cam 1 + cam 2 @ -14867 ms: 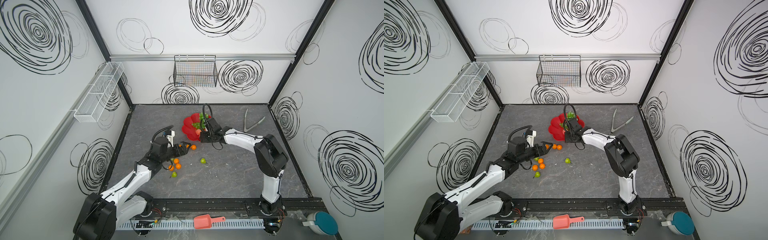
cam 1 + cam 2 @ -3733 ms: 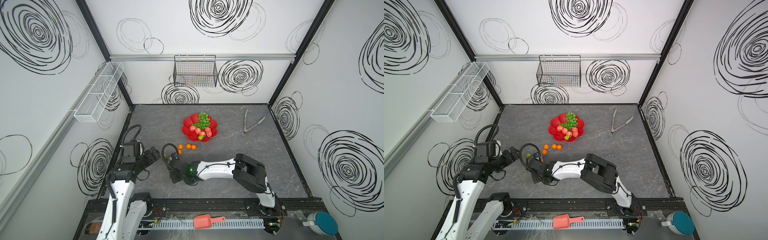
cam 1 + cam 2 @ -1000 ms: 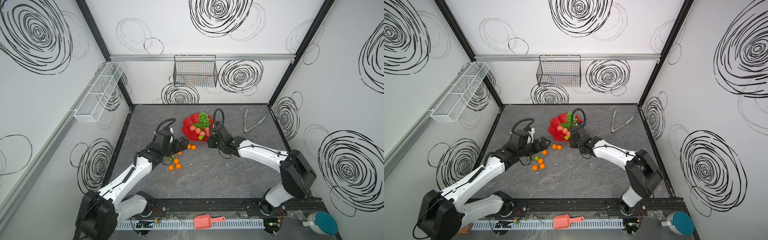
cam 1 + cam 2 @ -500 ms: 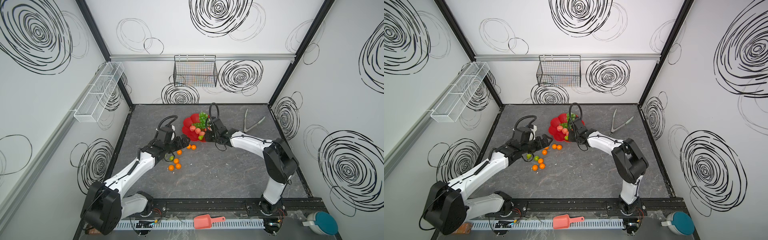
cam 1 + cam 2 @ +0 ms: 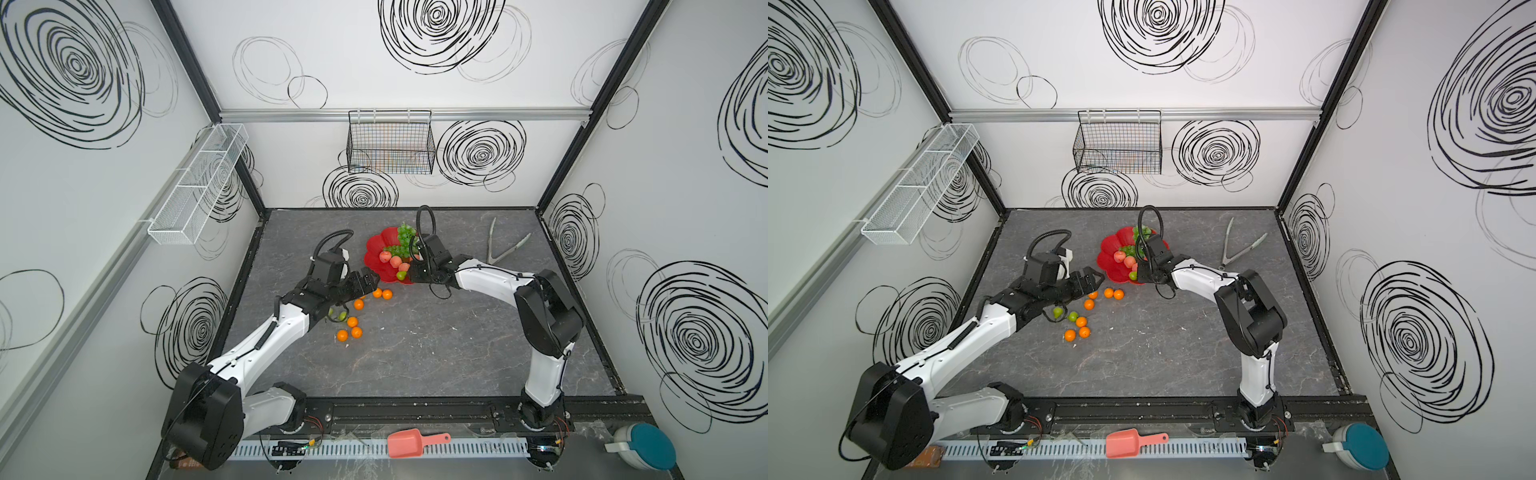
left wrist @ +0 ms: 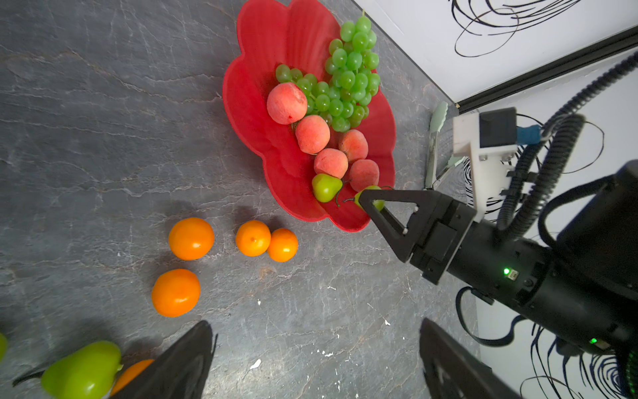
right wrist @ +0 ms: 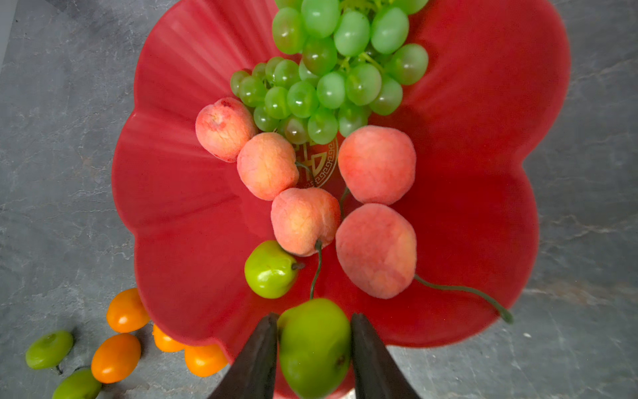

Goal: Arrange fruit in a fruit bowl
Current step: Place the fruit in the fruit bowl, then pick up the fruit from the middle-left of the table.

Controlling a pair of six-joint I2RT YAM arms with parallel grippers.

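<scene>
The red scalloped fruit bowl holds green grapes, several pink peaches and one green pear. My right gripper is shut on another green pear, stem toward the peaches, just over the bowl's near rim. My left gripper stands wide open and empty above bare table beside the loose fruit. Several tangerines and two more pears lie on the table in front of the bowl.
Metal tongs lie at the back right of the table. A black wire basket hangs on the back wall and a white mesh shelf on the left wall. A pink scoop rests beyond the front rail.
My right gripper has carried the pear from the front of the table up to the bowl's near rim. The left arm has reached forward to the tangerines, its jaws open.
</scene>
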